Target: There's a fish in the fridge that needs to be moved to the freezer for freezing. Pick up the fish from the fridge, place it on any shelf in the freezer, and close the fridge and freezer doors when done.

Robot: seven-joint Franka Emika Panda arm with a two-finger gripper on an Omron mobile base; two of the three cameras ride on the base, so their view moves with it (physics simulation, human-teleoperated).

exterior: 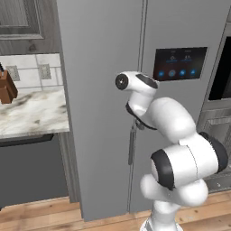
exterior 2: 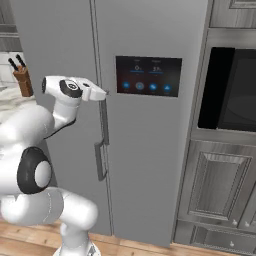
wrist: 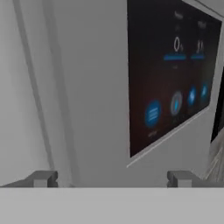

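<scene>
White jointed arm rising from the base, elbow bent low, its upper links reaching up and forward toward the tall grey side-by-side unit; the two-finger gripper [exterior 2: 102,94] is held level at the height of the display, close to the seam between the two doors and just above the vertical handles [exterior 2: 101,150]. In the hand view the two small dark fingertips [wrist: 41,178] stand wide apart at the bottom with only the door face between them, so the claw is released and grasps nothing.

The fridge door [exterior 2: 150,120], a flat matte grey slab bearing a dark rectangular panel with blue icons [exterior 2: 148,75], is shut. The plain grey freezer door [exterior: 99,103] beside it is likewise shut, so shelves and contents of both compartments are hidden; the fish cannot be seen, and its place cannot be told.

Left of the unit, a marble-veined white counter [exterior: 31,113] carries a brown wooden knife block [exterior: 6,88] before a pale tiled wall. Right of the unit, a black glass-fronted built-in oven [exterior 2: 232,90] sits above grey panelled cabinet doors [exterior 2: 215,185]. The floor is of light wooden planks [exterior: 40,212]
</scene>
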